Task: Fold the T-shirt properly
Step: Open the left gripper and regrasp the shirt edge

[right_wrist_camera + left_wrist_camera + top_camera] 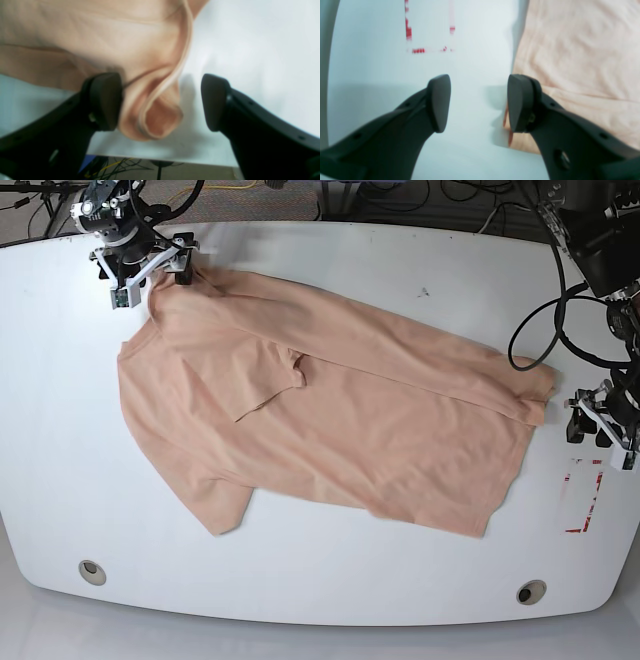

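Observation:
The peach T-shirt lies spread across the white table, with a long fold along its far side and a sleeve turned in. My right gripper is at the shirt's far left corner. In the right wrist view this gripper is open. A bunched hem of the T-shirt lies between its fingers, touching the left finger and apart from the other. My left gripper is at the shirt's right corner. It is open over bare table, with the T-shirt edge beside its right finger.
Red tape marks sit on the table near the left gripper and show again as red marks in the left wrist view. Two round holes lie near the front edge. Cables hang beyond the table's far edge.

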